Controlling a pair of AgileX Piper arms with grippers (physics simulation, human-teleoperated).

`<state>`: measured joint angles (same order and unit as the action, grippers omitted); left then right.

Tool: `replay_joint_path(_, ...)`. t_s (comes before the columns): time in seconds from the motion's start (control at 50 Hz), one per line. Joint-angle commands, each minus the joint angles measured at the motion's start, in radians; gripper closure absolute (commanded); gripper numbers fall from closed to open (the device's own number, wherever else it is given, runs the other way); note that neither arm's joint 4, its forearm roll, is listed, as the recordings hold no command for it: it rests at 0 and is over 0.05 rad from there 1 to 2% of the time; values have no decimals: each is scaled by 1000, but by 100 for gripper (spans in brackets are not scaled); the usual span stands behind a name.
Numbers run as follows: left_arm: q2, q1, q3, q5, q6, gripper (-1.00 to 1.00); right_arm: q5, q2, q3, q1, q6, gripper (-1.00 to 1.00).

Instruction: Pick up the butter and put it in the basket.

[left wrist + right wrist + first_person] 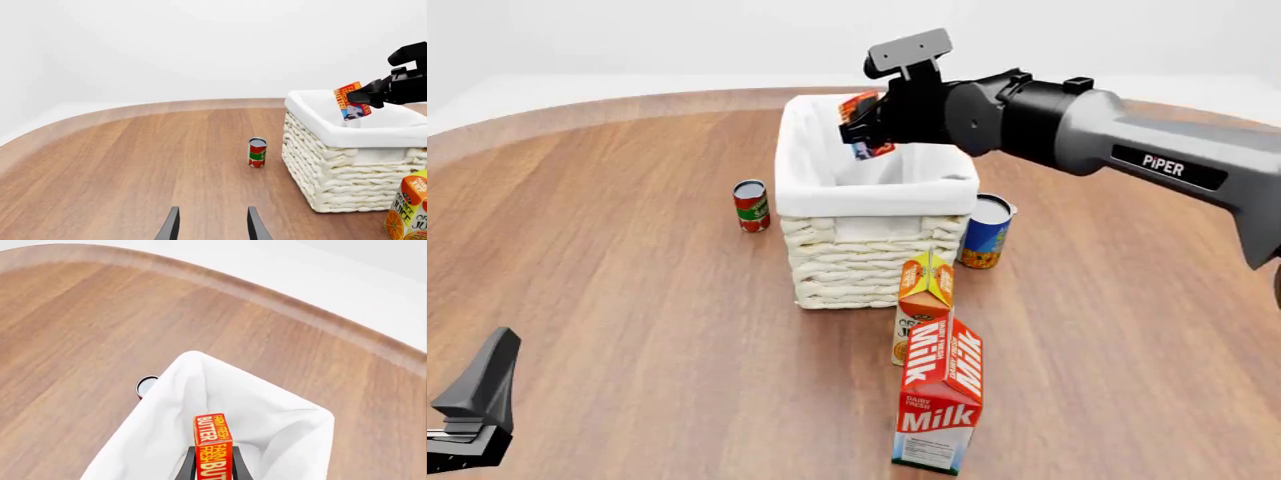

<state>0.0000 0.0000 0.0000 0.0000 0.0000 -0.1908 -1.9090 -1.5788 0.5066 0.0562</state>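
1. Butter: one small flat red-orange box with yellow "BUTTER" lettering and a blue-and-white patch, held tilted in the air above the open basket, over its far half.
2. The right gripper is clamped on the butter; the right wrist view shows its dark fingers on either side of the box, with the white liner below.
3. One basket: white woven wicker with a white cloth liner, at the centre of the tabletop.
4. Two cans: a red-green one at the basket's 9 o'clock and a blue-yellow one at its 3 o'clock.
5. Two cartons at the basket's 6 o'clock: an orange juice carton just beside the wicker, and a red-white Milk carton nearer the camera.
6. The left gripper hangs low over bare wood, its fingers apart and holding nothing.
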Motion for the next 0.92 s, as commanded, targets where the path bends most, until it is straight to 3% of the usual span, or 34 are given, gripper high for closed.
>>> replay_joint_path(0.02, 0, 0, 0, 0, 0, -100, 11, 17, -9, 2, -12, 100)
replay_joint_path(0.1, 0, 0, 0, 0, 0, -100, 15, 18, -8, -2, -7, 100)
replay_joint_path(0.12, 0, 0, 0, 0, 0, -100, 17, 21, -7, -5, -1, -100)
replay_joint_path(0.5, 0, 0, 0, 0, 0, -100, 8, 113, 29, -15, 7, -100)
replay_joint_path(0.64, 0, 0, 0, 0, 0, -100, 67, 360, 238, 49, -29, -100)
replay_joint_path(0.82, 0, 0, 0, 0, 0, -100, 196, 674, 560, 87, -42, -100)
replay_joint_path(0.84, 0, 0, 0, 0, 0, -100, 220, 723, 608, 84, -22, -100)
replay_joint_path(0.92, 0, 0, 0, 0, 0, -100, 258, 829, 712, 93, -49, -100)
